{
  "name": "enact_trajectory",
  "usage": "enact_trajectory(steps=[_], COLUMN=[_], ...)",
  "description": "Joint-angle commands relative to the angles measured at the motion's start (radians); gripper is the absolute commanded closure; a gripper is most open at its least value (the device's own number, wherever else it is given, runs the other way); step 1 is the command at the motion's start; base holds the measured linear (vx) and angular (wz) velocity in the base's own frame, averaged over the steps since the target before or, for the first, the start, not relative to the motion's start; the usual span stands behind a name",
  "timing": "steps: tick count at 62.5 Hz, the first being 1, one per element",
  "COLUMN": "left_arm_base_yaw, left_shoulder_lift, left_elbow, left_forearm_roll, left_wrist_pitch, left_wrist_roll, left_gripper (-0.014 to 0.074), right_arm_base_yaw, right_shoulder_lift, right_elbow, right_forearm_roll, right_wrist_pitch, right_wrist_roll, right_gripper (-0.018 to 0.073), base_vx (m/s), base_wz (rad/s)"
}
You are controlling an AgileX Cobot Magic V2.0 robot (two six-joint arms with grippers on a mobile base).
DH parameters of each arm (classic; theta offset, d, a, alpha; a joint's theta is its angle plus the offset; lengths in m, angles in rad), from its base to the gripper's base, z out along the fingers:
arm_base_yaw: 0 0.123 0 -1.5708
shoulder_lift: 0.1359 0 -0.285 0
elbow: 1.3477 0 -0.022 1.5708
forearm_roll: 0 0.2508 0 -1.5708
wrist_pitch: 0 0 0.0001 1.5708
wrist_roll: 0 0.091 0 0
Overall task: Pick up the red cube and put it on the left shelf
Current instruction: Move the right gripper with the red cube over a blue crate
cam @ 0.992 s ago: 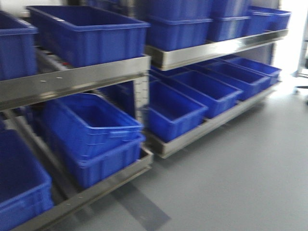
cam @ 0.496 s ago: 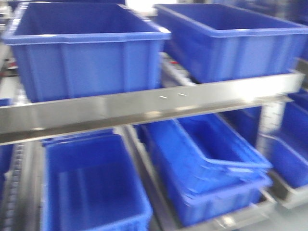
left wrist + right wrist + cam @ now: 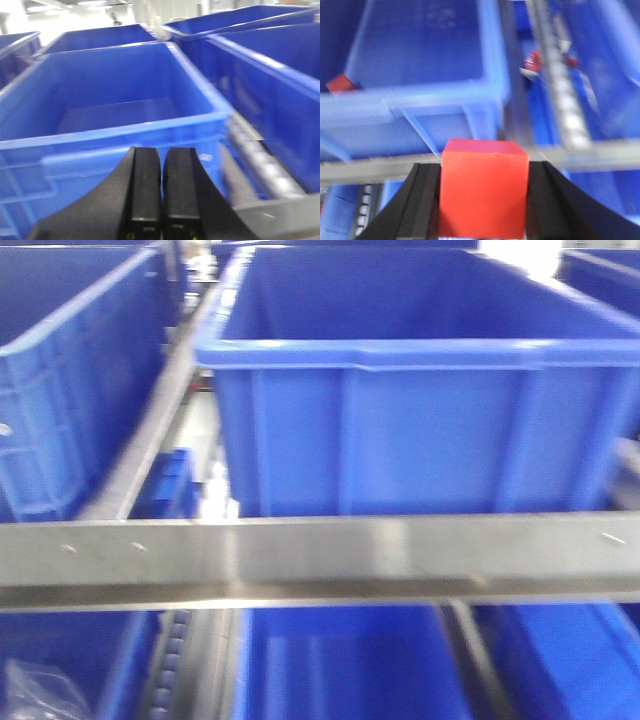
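Red on every visible face, the red cube (image 3: 485, 192) is sitting clamped between the two black fingers of the right hand (image 3: 485, 170), so the picking half of the job is looking done. That hand is hanging just above a steel rail (image 3: 585, 152) at the front of the racking, with an open blue bin (image 3: 425, 55) lying directly beyond it. A small reddish object (image 3: 340, 83) is showing in that bin's left corner, though the blur is making it too hard to say what it is. The left hand (image 3: 161, 155) is carrying nothing, its fingers pressed together, and it is pointing across a near blue bin (image 3: 115, 105). In the front view a large blue bin (image 3: 420, 390) is standing on the upper level behind a steel beam (image 3: 320, 560). What is remaining, by my reading, is the whole of the placing. The cube is not yet resting on any surface, and the right hand is going to have to carry it over the left shelf, lower it there and let go
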Motion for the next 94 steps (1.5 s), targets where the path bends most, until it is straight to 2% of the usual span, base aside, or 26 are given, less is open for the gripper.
enact_trajectory(steps=[1, 40, 94], left_arm_base_yaw=[-0.006, -0.006, -0.006], left_shoulder_lift=[0.008, 0.008, 0.008], left_elbow=[0.022, 0.022, 0.022], left_forearm_roll=[-0.006, -0.006, -0.006], left_wrist_pitch=[-0.084, -0.084, -0.084], left_wrist_roll=[0.000, 0.000, 0.000], left_gripper=[0.0491, 0.0491, 0.0491], right_arm_base_yaw=[-0.002, -0.002, -0.002], right_shoulder_lift=[0.000, 0.001, 0.001], right_elbow=[-0.030, -0.030, -0.030], right_forearm_roll=[-0.008, -0.008, -0.008], right_wrist_pitch=[-0.090, -0.090, -0.090], right_wrist_roll=[-0.004, -0.004, -0.004], right_gripper=[0.0492, 0.0492, 0.0492], base_vx=[0.28, 0.17, 0.01], base_wz=[0.33, 0.18, 0.00])
